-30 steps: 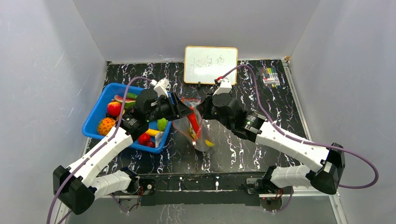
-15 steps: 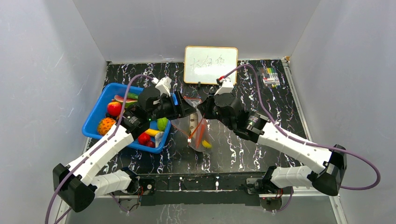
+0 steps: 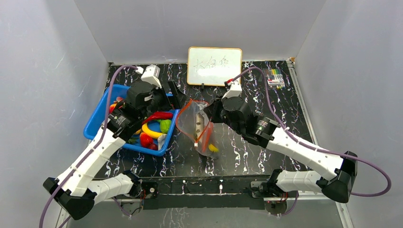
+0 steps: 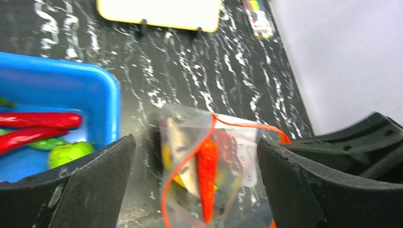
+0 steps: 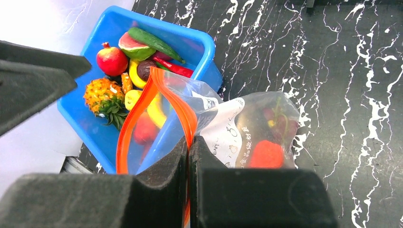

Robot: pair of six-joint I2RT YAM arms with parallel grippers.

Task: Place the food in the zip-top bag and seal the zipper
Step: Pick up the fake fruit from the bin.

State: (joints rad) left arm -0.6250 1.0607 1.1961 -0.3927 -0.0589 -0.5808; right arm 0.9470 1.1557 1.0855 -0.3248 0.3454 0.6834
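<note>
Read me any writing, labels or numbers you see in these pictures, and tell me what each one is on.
On the yellow-framed whiteboard: about three faint handwritten characters, too blurred to read.
On the clear zip-top bag: small dark print on a white patch, too small to read.
No other text shows.

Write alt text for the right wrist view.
The right pincer is shut on the red-orange zipper strip of the clear crinkly plastic bag, holding its mouth open above a black marbled table. Red and dark toy food sits inside; beyond, a blue plastic basket holds more toy produce.
</note>
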